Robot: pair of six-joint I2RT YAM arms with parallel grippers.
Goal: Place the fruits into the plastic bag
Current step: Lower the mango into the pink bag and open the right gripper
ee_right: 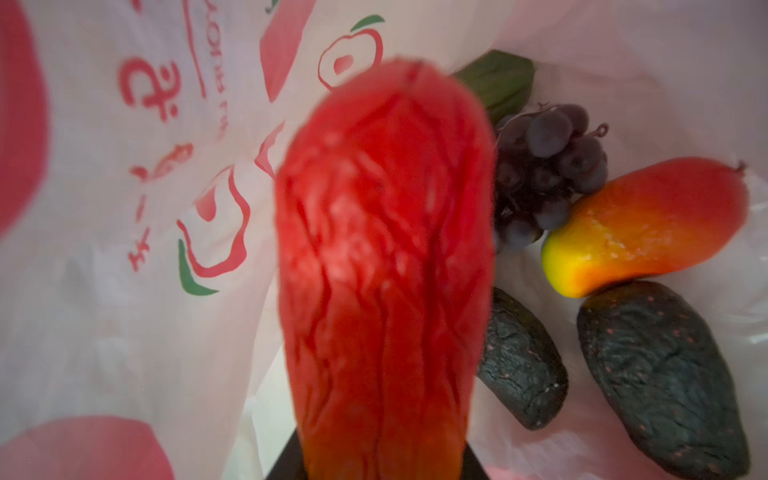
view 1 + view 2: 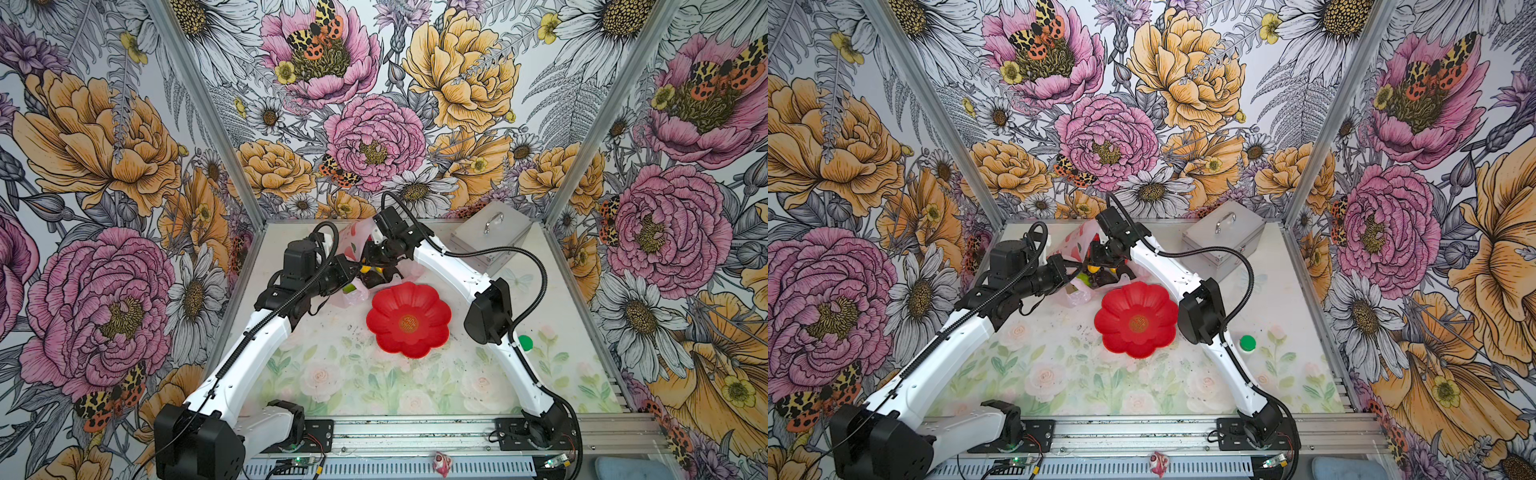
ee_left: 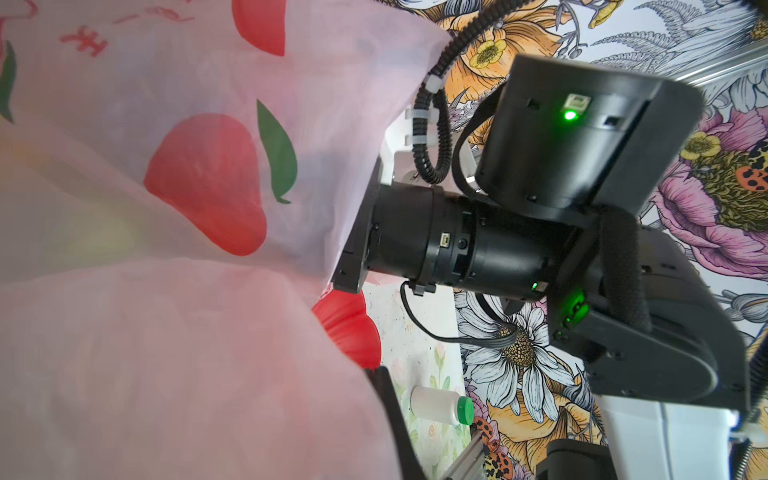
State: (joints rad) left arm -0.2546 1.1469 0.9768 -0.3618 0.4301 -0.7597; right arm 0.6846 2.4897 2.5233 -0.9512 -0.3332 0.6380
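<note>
**Bagging station: red fruit gripped inside the open bag**

1. Red wrinkled fruit [image 1: 382,270]. Clamped between the jaws of the right gripper [image 2: 370,259], rising from the dark jaw base, inside the mouth of the plastic bag [image 2: 353,235]. Elongated with a rounded tip. Matt red, shading to orange near the jaws, and creased with long vein-like folds. Blurred by closeness in the right wrist view.

2. Plastic bag. Placed at the far middle of the table [image 2: 332,374], just beyond the red flower-shaped plate [image 2: 390,307], between the two grippers. Thin, translucent, pale pink and crinkled. Printed with red fruit shapes, green leaves and red lettering. Spread across the left wrist view, hiding the fingers there.

3. Left gripper [image 2: 352,272]. Closed, at the bag's near-left edge. Cannot tell whether any film is pinched.

4. Contents on the bag's bottom, beyond the held fruit:
- grape bunch [image 1: 548,166]: dark purple, small round matt berries, with a solid green item [image 1: 498,79] beside it
- mango [image 1: 648,224]: smooth, red through orange to a yellow end, touching the grapes
- two avocados [image 1: 665,374]: near-black, pebbled skin with reddish flecks, one touching the mango, one partly hidden behind the held fruit

5. Other stock:
- silver metal case [image 2: 490,237]: with handle, at the far right
- white bottle [image 2: 1248,344]: green cap, on the right, just beside the right arm
</note>
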